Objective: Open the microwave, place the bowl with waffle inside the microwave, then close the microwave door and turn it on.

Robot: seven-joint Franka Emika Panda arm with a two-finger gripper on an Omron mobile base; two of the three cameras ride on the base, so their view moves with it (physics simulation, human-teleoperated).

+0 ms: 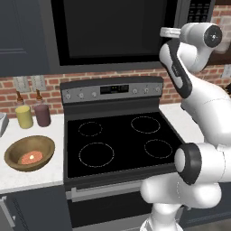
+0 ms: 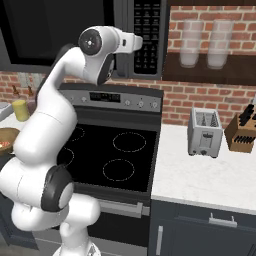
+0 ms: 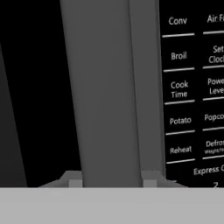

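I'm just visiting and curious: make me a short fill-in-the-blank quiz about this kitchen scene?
1. The waffle lies in the ____ bowl.
2. The bowl sits on the counter to the ____ of the stove, seen from the left base view.
3. The microwave door is ____.
4. The hand is closed on the door's ____.

Missing words: wooden; left; shut; handle

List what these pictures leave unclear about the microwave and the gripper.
- Microwave inside: the closed door's black window hides it in both base views.
- Gripper fingertips: the hand view crops them at its bottom; they close on the door handle.
- Keypad: the right edge cuts its labels.
- Left base view: the arm covers the keypad's lower part.
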